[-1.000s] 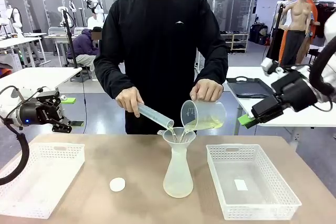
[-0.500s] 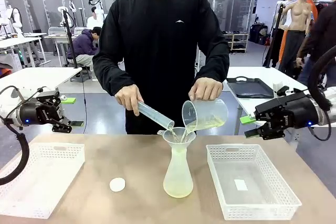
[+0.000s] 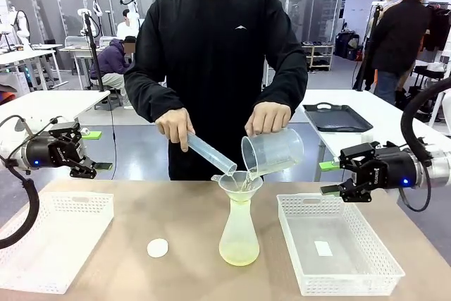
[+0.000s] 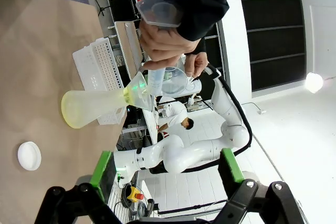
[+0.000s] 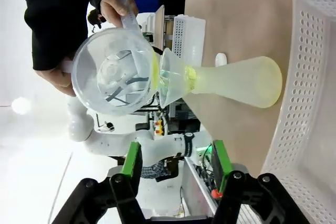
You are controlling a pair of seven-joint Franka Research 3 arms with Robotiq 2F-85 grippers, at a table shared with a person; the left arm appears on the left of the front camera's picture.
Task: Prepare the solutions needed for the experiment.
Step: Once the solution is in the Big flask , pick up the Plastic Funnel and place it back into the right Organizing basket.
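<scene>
Front, desk (image 3: 183,213): tan top with the person standing at its far side.
Front, flask (image 3: 239,234): translucent, upright at mid-desk, with a funnel (image 3: 240,182) seated in its neck.
Front, solutions (image 3: 239,253): a shallow yellow-green layer in the bottom of the flask.
Front, cylinder (image 3: 209,153): held in one hand (image 3: 175,126), tilted with its mouth over the funnel.
Front, beaker (image 3: 273,153): held in the other hand (image 3: 268,118), also tipped with its lip over the funnel.
Front, white disc (image 3: 158,247): flat on the desk, between the flask and the left basket (image 3: 70,199).
Front, right basket (image 3: 331,199): on the desk beside the flask.
Front, left gripper (image 3: 97,150): in the air above the left basket's far end, jaws apart and holding nothing.
Front, right gripper (image 3: 328,177): in the air above the right basket's far edge, jaws apart and holding nothing.
Left wrist, left gripper (image 4: 167,167): green pads set wide, nothing between the jaws.
Left wrist, solutions (image 4: 71,116): a yellow tint at the flask's (image 4: 100,106) base, well apart from the jaws.
Left wrist, white disc (image 4: 29,156): near the flask's base.
Right wrist, right gripper (image 5: 175,165): jaws apart, with nothing between them.
Right wrist, beaker (image 5: 115,72): its mouth faces the camera, with its lip at the funnel (image 5: 173,77).
Right wrist, solutions (image 5: 268,85): a yellow layer at the flask's (image 5: 236,82) wide end, beside the right basket (image 5: 310,103).
</scene>
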